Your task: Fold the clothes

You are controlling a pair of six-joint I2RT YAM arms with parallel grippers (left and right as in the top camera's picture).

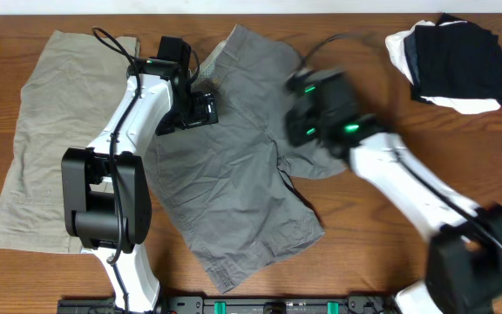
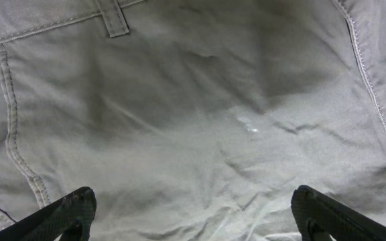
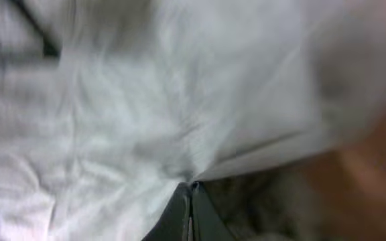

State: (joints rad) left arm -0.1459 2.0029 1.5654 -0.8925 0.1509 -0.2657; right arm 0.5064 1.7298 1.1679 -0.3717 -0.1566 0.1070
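Observation:
The grey shorts (image 1: 234,183) lie spread and wrinkled across the middle of the table, waistband toward the top. My left gripper (image 1: 197,112) hovers open over the upper left of the shorts; in the left wrist view its jaws (image 2: 191,217) stand wide apart above the fabric (image 2: 200,120), with a belt loop and a seam showing. My right gripper (image 1: 308,122) is at the shorts' right edge. In the right wrist view its jaws (image 3: 191,194) are pressed together on a fold of the grey cloth (image 3: 112,114), which is lifted off the wood.
A pale khaki garment (image 1: 46,139) lies flat at the left. A pile of black and white clothing (image 1: 456,65) sits at the top right. Bare wooden tabletop (image 1: 364,253) shows at the lower right.

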